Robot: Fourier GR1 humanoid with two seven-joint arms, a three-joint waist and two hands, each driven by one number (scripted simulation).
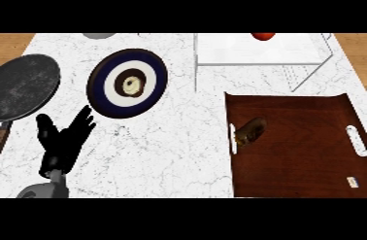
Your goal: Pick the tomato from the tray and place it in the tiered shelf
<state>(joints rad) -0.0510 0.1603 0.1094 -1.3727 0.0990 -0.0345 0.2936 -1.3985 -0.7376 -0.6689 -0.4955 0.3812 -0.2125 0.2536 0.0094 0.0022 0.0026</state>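
While its fingers [84,118] stand straight and spread, holding nothing, the left hand [63,139] rests over the marble counter [165,151], well left of the wooden tray [301,151]. A blue-and-white plate [127,83] sits up and left of the tray, with a dark pan [27,86] farther left. On the tray lies a brown object [251,129]. Beyond the tray, the tomato [262,36] sits on the white shelf [261,52].

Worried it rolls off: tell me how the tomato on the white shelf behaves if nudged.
The tomato looks rounded, so it would probably roll on the flat shelf. Its red skin looks smooth, so fingers may slip. Only part of it shows, so I'm unsure.
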